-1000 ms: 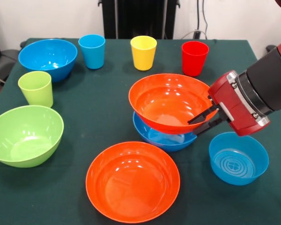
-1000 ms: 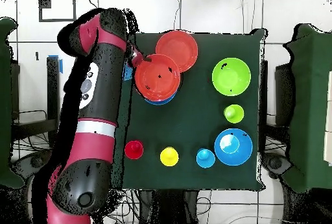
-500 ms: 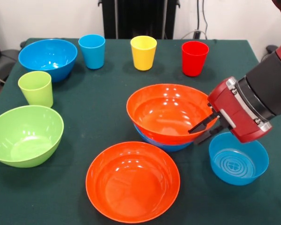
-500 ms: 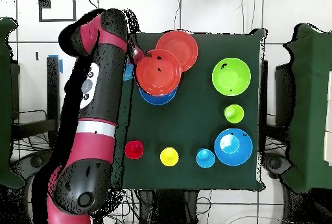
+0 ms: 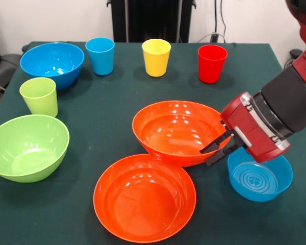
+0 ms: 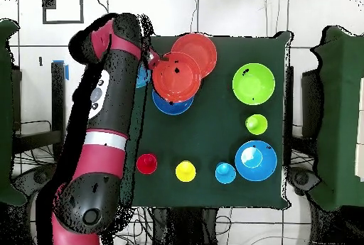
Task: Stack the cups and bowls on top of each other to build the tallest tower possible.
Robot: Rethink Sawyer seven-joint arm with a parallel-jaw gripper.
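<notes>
Little of the tower is built, as far as can be judged. One orange bowl (image 5: pixel 176 132) is held at its rim by the gripper (image 5: pixel 214 149); in the front view it hides whatever lies beneath it, while in the overhead view a blue bowl (image 6: pixel 173 104) is seen partly under it, offset toward the far edge, so it cannot be told whether the orange bowl is resting on the blue one or is merely carried above it. Everything else is spread singly over the dark green table (image 5: pixel 107 97): a second orange bowl (image 5: pixel 144 198) just in front of the held one, a small blue bowl (image 5: pixel 259 178) just beside the gripper, a green bowl (image 5: pixel 27 147) and a green cup (image 5: pixel 39 96) at the other side, and along the far edge a large blue bowl (image 5: pixel 52 63), a blue cup (image 5: pixel 100 55), a yellow cup (image 5: pixel 156 57) and a red cup (image 5: pixel 211 63). All of these are left to be stacked. The gripper's two dark fingers (image 5: pixel 217 141) are seen narrowly parted and closed over the wall of the held orange bowl, one inside the rim and one outside; nothing else is touched by it.
</notes>
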